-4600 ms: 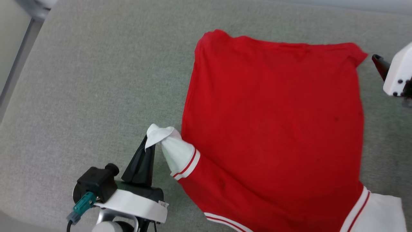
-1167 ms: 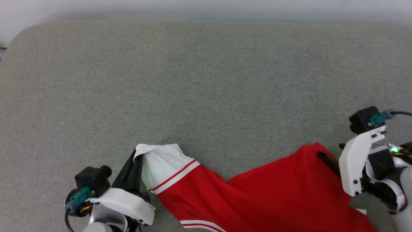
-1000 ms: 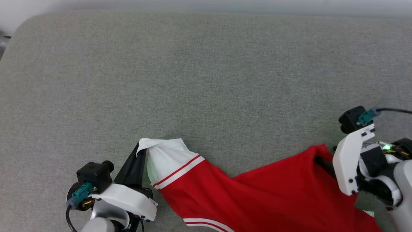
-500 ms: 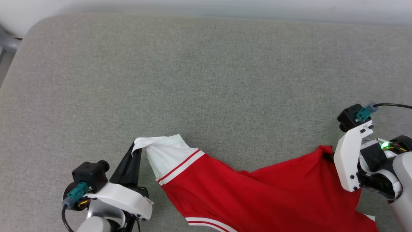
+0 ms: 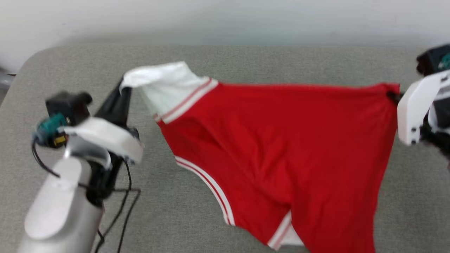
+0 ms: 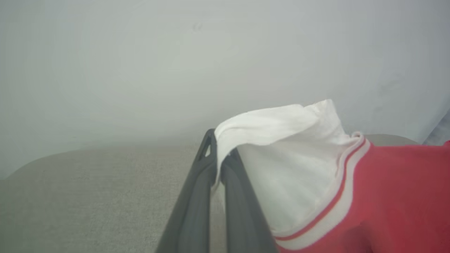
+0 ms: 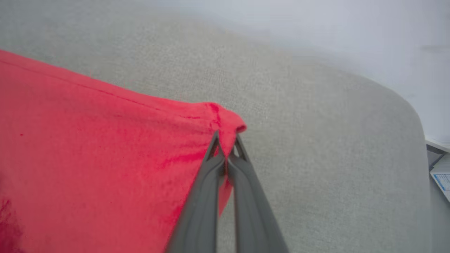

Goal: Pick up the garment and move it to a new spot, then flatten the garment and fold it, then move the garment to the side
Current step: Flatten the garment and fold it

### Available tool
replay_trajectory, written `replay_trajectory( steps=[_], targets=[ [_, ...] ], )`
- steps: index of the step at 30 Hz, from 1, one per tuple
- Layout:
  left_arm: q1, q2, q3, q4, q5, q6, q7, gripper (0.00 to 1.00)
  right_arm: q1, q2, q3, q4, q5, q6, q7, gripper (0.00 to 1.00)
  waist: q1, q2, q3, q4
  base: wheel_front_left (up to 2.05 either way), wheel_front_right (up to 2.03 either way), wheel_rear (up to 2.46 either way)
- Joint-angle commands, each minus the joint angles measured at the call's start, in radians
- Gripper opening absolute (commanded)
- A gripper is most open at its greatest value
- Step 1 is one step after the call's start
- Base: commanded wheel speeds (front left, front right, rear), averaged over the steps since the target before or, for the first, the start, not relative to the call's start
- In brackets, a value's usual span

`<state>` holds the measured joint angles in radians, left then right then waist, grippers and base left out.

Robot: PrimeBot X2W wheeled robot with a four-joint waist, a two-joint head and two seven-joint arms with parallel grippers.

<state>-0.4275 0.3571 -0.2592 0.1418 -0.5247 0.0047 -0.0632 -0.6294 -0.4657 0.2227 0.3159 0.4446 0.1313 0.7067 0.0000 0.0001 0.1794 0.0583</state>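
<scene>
**Item 1. Bright red soft-fabric T-shirt with white short sleeves and red-and-white stripe trim**. It hangs spread between the two claws above the grey fabric-covered worktop. In the head view its top edge is drawn taut from 10 o'clock to 2 o'clock, and the body drapes down towards 5 o'clock. Whether the lowest folds touch the worktop cannot be told. A second white sleeve shows at 6 o'clock in the head view.

**Item 2. Left claw**, dark fingers, at 10 o'clock. It is blurred in the head view. The left wrist view gives the detail: the claw is pressed together, pinching the edge of the white sleeve, with the red body at 4 o'clock and a pale wall behind.

**Item 3. Right claw**, at 2 o'clock, largely hidden behind its white housing. In the right wrist view the claw is pressed together, pinching a bunched red corner of the T-shirt.

**Item 4. Pale object with blue print**, beyond the worktop edge at 3 o'clock in the right wrist view. It is too small to identify.
</scene>
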Motion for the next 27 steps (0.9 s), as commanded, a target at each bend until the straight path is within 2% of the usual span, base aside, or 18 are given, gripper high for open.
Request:
replay_trajectory(
  steps=[1,6,7,10,18,27],
  targets=[
    [-0.061,0.006,0.006,0.030,-0.007,-0.011,0.006,0.00,-0.048,0.010,-0.014,0.008,-0.022,-0.001,-0.018,0.00,0.0000,-0.0001,0.005,-0.009,0.00,0.00,0.00],
    [-0.254,0.002,0.039,0.168,-0.027,-0.027,0.002,0.00,-0.188,0.047,-0.044,0.060,-0.087,-0.001,-0.089,0.00,0.0000,-0.0001,0.022,-0.033,0.00,0.00,0.00],
    [-0.370,-0.001,0.057,0.238,-0.032,-0.032,-0.010,0.00,-0.278,0.056,-0.056,0.091,-0.121,-0.001,-0.129,0.00,0.0000,-0.0001,0.045,-0.039,0.00,0.00,0.00],
    [-0.492,0.007,0.061,0.304,-0.021,-0.037,-0.020,0.00,-0.373,0.065,-0.080,0.118,-0.160,-0.001,-0.176,0.00,0.0000,-0.0001,0.075,-0.045,0.00,0.00,0.00],
    [-0.809,0.056,0.061,0.439,0.033,-0.052,-0.063,0.00,-0.641,0.099,-0.133,0.202,-0.271,-0.002,-0.308,0.00,0.0000,-0.0001,0.180,-0.063,0.00,0.00,0.00],
    [-1.058,0.107,0.069,0.566,0.053,-0.067,-0.086,0.00,-0.874,0.141,-0.150,0.297,-0.349,-0.002,-0.415,0.00,0.0000,-0.0001,0.317,-0.081,0.00,0.00,0.00]
  ],
)
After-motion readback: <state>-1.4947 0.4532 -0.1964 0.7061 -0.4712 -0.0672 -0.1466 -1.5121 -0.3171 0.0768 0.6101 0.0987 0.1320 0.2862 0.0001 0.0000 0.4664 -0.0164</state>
